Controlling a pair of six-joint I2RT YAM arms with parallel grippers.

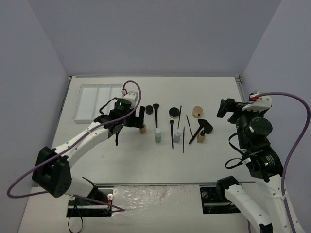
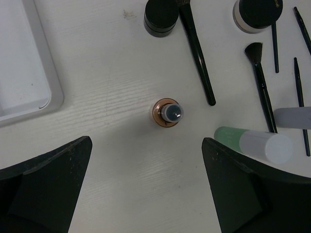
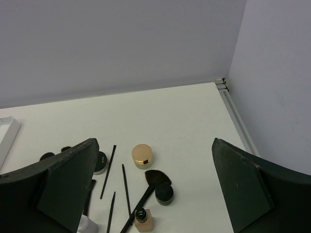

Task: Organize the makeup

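Tray (image 1: 95, 99), upper left: visible compartments hold nothing. Makeup (image 1: 158, 136) all loose at centre of table (image 1: 146, 165), right of tray. Sorting seemingly not begun, every piece left. Left gripper (image 2: 146, 143): jaws wide, nothing held, hovers over upright tan bottle (image 2: 166, 112), likely first pick. Right gripper (image 3: 155, 145): wide, empty, frame right.

The left arm (image 1: 87, 141) and right arm (image 1: 260, 128) have white links, black joints and a purple cable (image 1: 285, 94) each. The left gripper (image 2: 146, 160) has matte black wedge fingers (image 2: 43, 189).
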